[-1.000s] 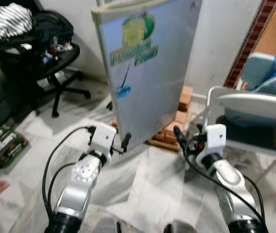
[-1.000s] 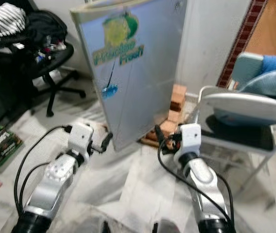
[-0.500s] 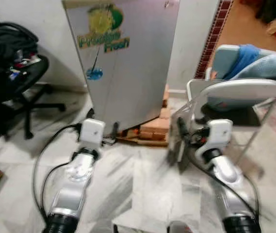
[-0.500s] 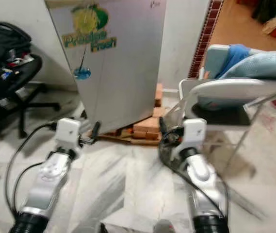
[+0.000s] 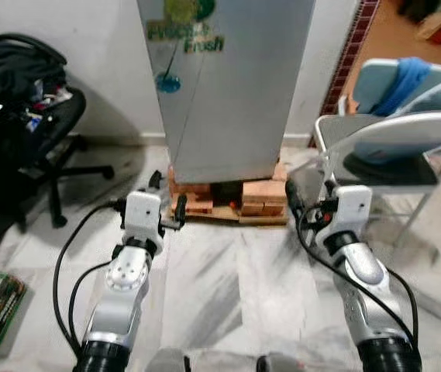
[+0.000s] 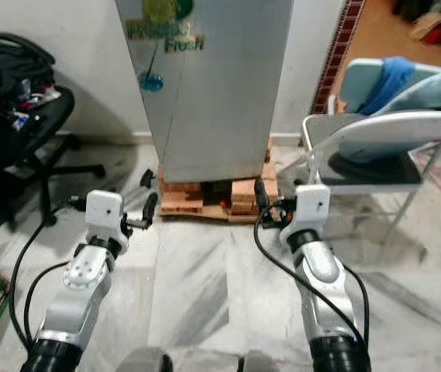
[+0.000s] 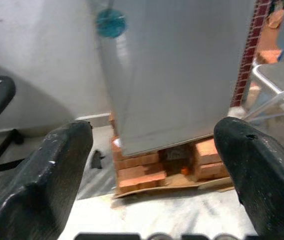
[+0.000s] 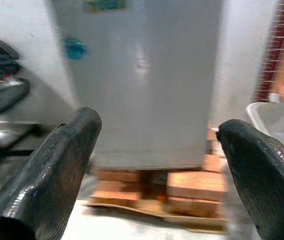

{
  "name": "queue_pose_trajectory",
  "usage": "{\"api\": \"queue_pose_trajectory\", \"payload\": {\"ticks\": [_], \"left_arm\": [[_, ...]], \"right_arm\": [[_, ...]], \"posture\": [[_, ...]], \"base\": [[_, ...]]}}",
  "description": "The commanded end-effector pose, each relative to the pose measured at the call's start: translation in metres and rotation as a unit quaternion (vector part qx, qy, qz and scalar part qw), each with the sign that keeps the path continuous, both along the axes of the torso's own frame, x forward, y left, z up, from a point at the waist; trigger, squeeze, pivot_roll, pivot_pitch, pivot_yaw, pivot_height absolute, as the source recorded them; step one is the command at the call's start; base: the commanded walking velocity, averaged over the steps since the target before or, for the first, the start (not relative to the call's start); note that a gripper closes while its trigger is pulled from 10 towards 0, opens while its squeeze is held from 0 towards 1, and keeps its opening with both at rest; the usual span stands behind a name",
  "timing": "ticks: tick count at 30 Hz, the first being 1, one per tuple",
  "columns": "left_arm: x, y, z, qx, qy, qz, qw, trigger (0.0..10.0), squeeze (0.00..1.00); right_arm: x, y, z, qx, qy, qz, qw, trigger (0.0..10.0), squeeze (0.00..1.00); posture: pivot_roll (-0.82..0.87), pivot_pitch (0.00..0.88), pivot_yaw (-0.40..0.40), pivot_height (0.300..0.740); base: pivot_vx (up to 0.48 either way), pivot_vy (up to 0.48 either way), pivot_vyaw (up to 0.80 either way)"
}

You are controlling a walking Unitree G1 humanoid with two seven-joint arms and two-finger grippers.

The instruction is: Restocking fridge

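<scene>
Fridge [image 5: 228,85] now stands square and centred ahead of the robot, where half a second ago it sat off to the left and a second ago it looked tilted and partly side-on. The whole scene has shifted with it, so this is the camera turning, not the things moving. Its silver door is closed, and it rests on a stack of bricks [image 5: 224,200] over a flat board on the marble floor [image 5: 228,287], backed against the white wall.

Both arms are raised in front of the body. The left end effector [image 5: 168,211] points at the left corner of the brick base with its fingers [image 7: 57,170] wide apart and nothing between them. The right end effector [image 5: 307,208] faces the right corner, fingers [image 8: 57,170] likewise spread and empty. A folding chair [image 5: 391,147] stands just right of the fridge, an office chair [image 5: 42,124] to the left.

Judging from this, the robot is lined up to approach; the door is not yet opened and no stock is in hand.
</scene>
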State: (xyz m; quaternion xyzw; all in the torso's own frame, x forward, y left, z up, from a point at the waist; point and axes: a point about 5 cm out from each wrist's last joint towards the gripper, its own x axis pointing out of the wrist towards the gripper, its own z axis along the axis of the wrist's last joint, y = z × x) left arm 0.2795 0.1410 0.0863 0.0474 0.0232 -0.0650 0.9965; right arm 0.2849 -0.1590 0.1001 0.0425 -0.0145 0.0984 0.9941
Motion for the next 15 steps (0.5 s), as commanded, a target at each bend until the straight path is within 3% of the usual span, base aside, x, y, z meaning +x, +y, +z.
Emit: {"api": "queue_pose_trajectory", "payload": {"ticks": [1,12,15], "left_arm": [[0.0,0.002,0.001,-0.005,-0.004,0.011,1.0,10.0,0.0],[-0.002,0.007,0.001,-0.016,-0.003,0.021,1.0,10.0,0.0],[-0.002,0.005,0.001,-0.018,-0.002,0.016,1.0,10.0,0.0]], "right_arm": [[0.001,-0.003,0.0,-0.008,0.0,-0.003,1.0,10.0,0.0],[0.003,0.008,-0.004,-0.001,0.005,0.006,1.0,10.0,0.0],[0.002,0.01,-0.007,0.001,0.012,0.005,1.0,10.0,0.0]], "posture": [[0.03,0.077,0.045,0.74],[0.04,0.08,0.045,0.74],[0.04,0.079,0.048,0.74]], "base": [[0.0,0.48,0.0],[0.0,0.48,0.0],[0.0,0.48,-0.8]]}}
